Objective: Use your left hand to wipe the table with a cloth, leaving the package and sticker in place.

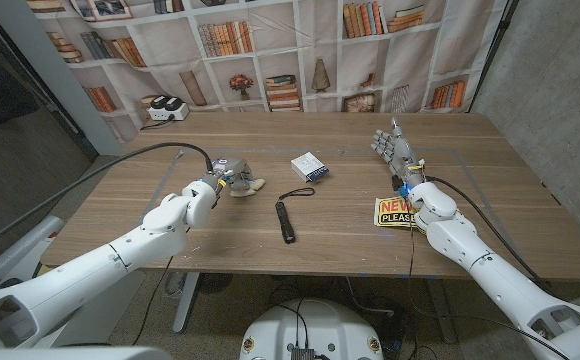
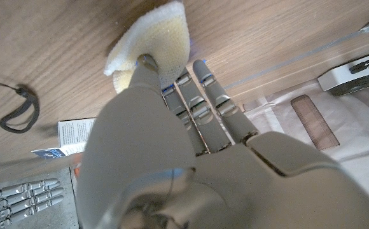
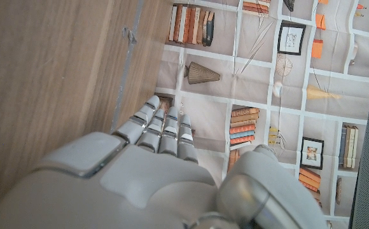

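We see a small cloth (image 1: 251,185) on the wooden surface (image 1: 200,230), left of middle. It is pale cream and white, soft and spongy-looking, folded into a rough wedge with rounded corners. In the left wrist view the cloth (image 2: 153,35) lies at the tips of the left hand's fingers (image 2: 200,102): the thumb presses on its top and the other fingers reach along beside and under it, so the left hand (image 1: 225,175) holds the cloth against the surface.

Near the middle lies the package (image 1: 309,167), a small flat rectangle, white with blue print, set at an angle. The sticker (image 1: 395,212) is flat, yellow with red and black lettering, and lies toward the right, partly under the right wrist. Left of them both, nearer the front edge, lies a slim black stick with a looped cord (image 1: 286,218).

The right hand (image 1: 394,150) is raised above the surface, fingers straight and slightly apart, holding nothing. The surface shows warm brown wood grain in long planks.
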### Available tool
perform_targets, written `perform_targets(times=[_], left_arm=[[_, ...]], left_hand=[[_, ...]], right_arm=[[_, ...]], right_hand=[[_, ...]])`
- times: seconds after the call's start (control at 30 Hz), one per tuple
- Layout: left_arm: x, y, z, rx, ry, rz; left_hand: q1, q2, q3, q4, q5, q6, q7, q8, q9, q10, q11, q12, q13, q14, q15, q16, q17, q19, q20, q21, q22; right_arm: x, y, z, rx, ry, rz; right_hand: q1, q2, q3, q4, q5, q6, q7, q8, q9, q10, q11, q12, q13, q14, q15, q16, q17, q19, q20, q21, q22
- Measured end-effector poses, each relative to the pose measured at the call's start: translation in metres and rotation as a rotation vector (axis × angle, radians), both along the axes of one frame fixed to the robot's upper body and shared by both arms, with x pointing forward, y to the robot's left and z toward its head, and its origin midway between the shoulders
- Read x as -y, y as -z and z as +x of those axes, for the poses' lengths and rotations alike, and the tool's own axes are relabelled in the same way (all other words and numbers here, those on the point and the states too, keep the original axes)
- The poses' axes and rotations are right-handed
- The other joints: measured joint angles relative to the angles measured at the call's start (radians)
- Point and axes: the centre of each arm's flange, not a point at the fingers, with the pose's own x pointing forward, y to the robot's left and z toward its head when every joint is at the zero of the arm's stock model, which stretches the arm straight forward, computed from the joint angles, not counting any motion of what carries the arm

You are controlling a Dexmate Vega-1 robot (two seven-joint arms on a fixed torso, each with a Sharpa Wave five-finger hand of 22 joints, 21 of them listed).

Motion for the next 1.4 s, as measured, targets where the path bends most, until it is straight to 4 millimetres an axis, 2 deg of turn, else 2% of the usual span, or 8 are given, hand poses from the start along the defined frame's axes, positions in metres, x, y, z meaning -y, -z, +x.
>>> perform_targets(times=[0.17,0.53,0.77,1.0,1.33,1.4], left_arm=[[0.001,-0.007,0.01,0.009,-0.002,-0.004],[0.02,-0.031,0.042,0.019,0.054,0.037],[0.03,-0.039,0.052,0.02,0.079,0.055],[0.036,-0.038,0.048,0.02,0.098,0.069],[0.03,-0.024,0.023,0.017,0.083,0.062],[0.026,-0.02,0.017,0.015,0.069,0.057]], left_hand=[[0.0,0.0,0.0,0.0,0.0,0.0,0.0,0.0,0.0,0.0,0.0,-0.001,0.004,0.0,0.0,0.0,0.0,0.0,0.0,0.0,0.0],[0.0,0.0,0.0,0.0,0.0,0.0,0.0,0.003,0.0,0.0,0.0,-0.004,0.006,0.0,0.0,0.0,0.0,-0.004,0.004,0.0,0.0],[0.0,0.0,0.0,0.0,-0.001,0.0,0.0,0.003,0.0,0.0,0.0,-0.004,0.005,0.0,0.0,0.0,-0.001,-0.007,0.0,0.004,0.0],[-0.001,-0.001,0.004,-0.004,-0.001,0.0,0.0,0.003,0.001,0.0,0.0,-0.007,0.005,0.0,0.0,-0.003,-0.001,-0.007,0.0,0.004,0.0],[-0.006,-0.006,0.004,-0.004,0.0,0.0,0.0,0.002,0.001,0.0,0.0,-0.004,0.004,0.0,0.0,-0.003,0.0,-0.011,0.004,0.004,0.0],[-0.006,-0.006,0.022,0.014,0.0,0.0,0.0,0.001,0.001,0.0,0.0,-0.004,0.003,0.0,0.0,-0.003,0.0,-0.011,0.004,0.004,0.0]], right_arm=[[0.002,0.001,0.0,-0.002,0.003,0.002],[0.009,0.005,-0.004,-0.006,0.025,0.019],[0.011,0.005,-0.005,-0.002,0.032,0.027],[0.011,0.006,-0.006,0.0,0.032,0.029],[0.006,0.003,-0.005,0.006,0.015,0.019],[0.006,0.002,-0.005,0.007,0.012,0.016]], right_hand=[[0.0,0.0,0.0,0.0,0.0,0.0,0.0,0.0,0.0,0.0,0.0,0.0,0.0,0.0,0.0,0.0,0.0,0.0,0.0,0.0,0.0],[0.004,0.004,-0.004,-0.004,0.0,0.0,0.0,0.0,0.0,0.0,0.0,0.0,0.0,0.0,0.0,0.0,0.0,0.0,0.0,0.0,0.0],[0.004,0.004,-0.004,-0.004,0.0,0.0,0.0,0.0,0.0,0.0,0.0,0.0,0.0,0.0,0.0,0.0,0.0,0.0,0.0,0.0,0.0],[0.004,0.004,-0.004,-0.004,0.0,0.0,0.0,0.0,0.0,0.0,0.0,0.0,0.0,0.0,0.0,0.0,0.0,0.0,0.0,0.0,0.0],[0.004,0.004,-0.004,-0.004,0.0,0.0,0.0,0.0,0.0,0.0,0.0,0.0,0.0,0.0,0.0,0.0,0.0,0.0,0.0,0.0,0.0],[0.004,0.004,-0.004,-0.004,0.0,0.0,0.0,0.0,0.0,0.0,0.0,0.0,0.0,0.0,0.0,0.0,0.0,0.0,0.0,0.0,0.0]])
